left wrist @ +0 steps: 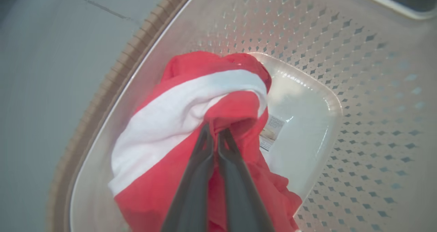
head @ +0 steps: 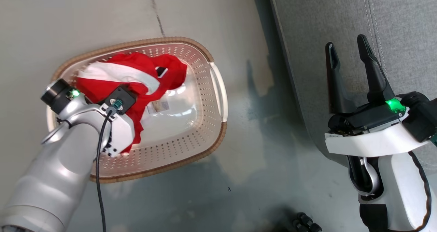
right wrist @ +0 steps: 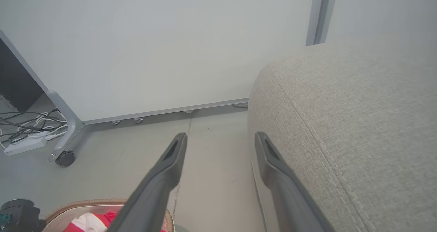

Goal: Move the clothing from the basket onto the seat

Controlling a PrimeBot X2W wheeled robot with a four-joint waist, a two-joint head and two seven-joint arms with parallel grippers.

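Observation:
The red clothing (head: 136, 74) with a broad white band lies bunched in the cream basket (head: 205, 98) on the floor. In the left wrist view my left gripper (left wrist: 214, 131) is shut, pinching a fold of the red clothing (left wrist: 177, 109) between its fingertips inside the basket (left wrist: 341, 71). In the head view the left wrist covers the fingers. My right gripper (head: 346, 51) is open and holds nothing, hovering over the edge of the grey seat (head: 341, 13). The right wrist view shows the right gripper (right wrist: 220, 139) beside the seat (right wrist: 358, 122), with a corner of the basket (right wrist: 102, 203) below.
A label (head: 160, 106) lies on the basket's bare bottom. A white wall panel (right wrist: 170, 47) stands behind the grey floor. A wheeled stand leg (right wrist: 65, 146) and cables with a power strip (right wrist: 24, 145) sit at the far left. Dark wheels (head: 305, 221) show at the bottom.

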